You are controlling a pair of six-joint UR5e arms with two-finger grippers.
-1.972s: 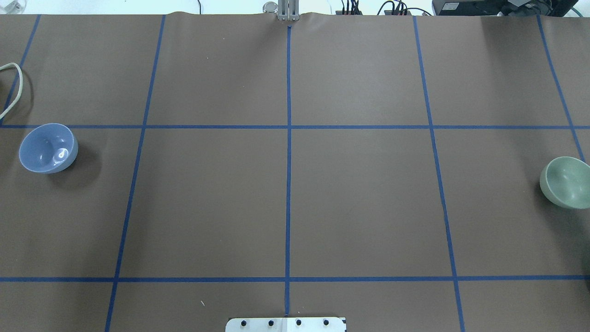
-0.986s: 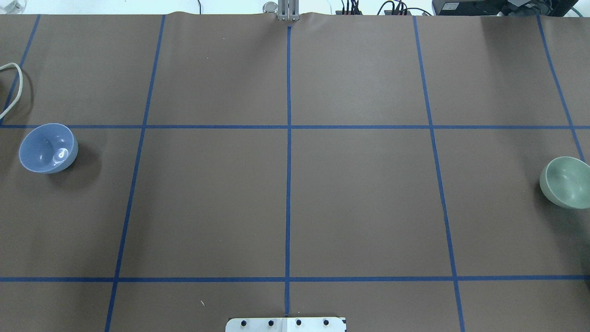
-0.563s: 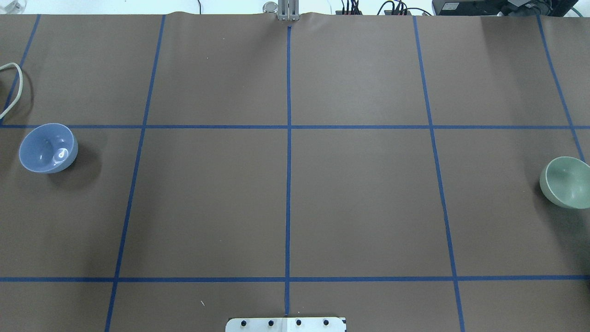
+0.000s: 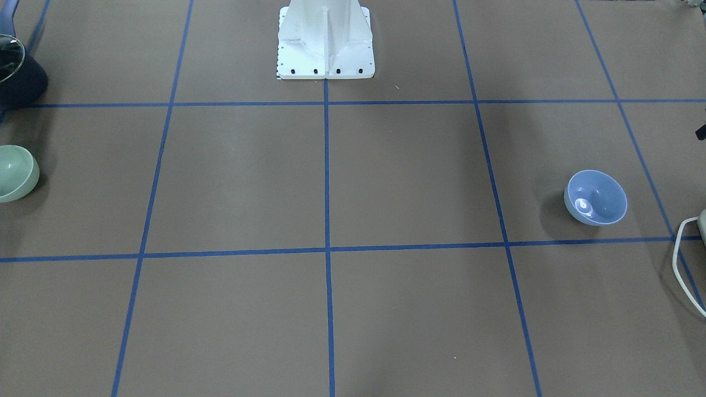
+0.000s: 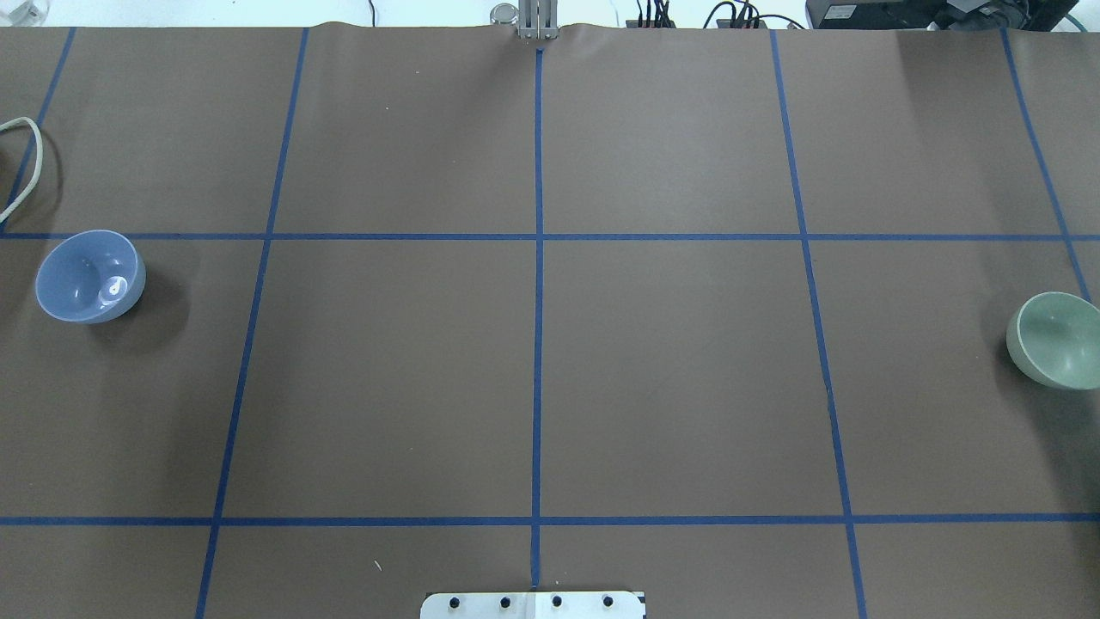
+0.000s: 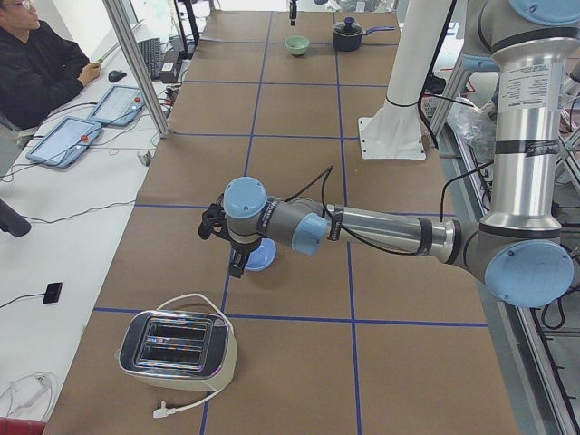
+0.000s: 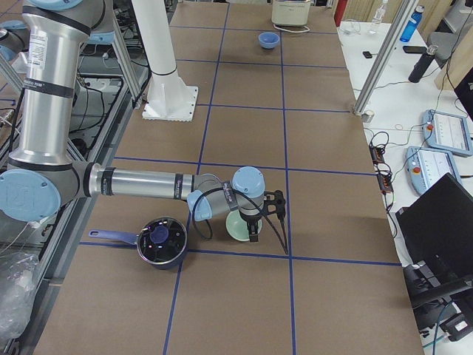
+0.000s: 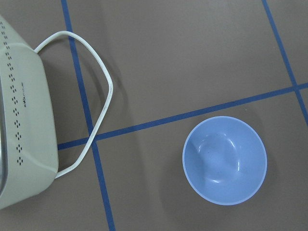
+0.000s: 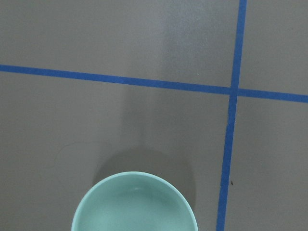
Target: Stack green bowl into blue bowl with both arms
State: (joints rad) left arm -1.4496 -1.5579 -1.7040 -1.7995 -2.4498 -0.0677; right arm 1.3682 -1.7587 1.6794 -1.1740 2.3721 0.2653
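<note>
The blue bowl (image 5: 90,277) stands upright at the table's left end; it also shows in the front view (image 4: 595,197) and in the left wrist view (image 8: 224,160). The green bowl (image 5: 1057,340) stands upright at the right end, seen in the front view (image 4: 16,172) and in the right wrist view (image 9: 134,204). My left gripper (image 6: 237,267) hangs over the blue bowl's edge (image 6: 265,260). My right gripper (image 7: 253,235) hangs over the green bowl (image 7: 235,225). Both grippers show only in the side views, and both are open.
A toaster (image 6: 177,349) with a white cord (image 8: 98,96) stands beyond the blue bowl at the left end. A black lidded pot (image 7: 162,240) sits close beside the green bowl. The white pedestal (image 4: 325,38) stands at the robot's side of the table.
</note>
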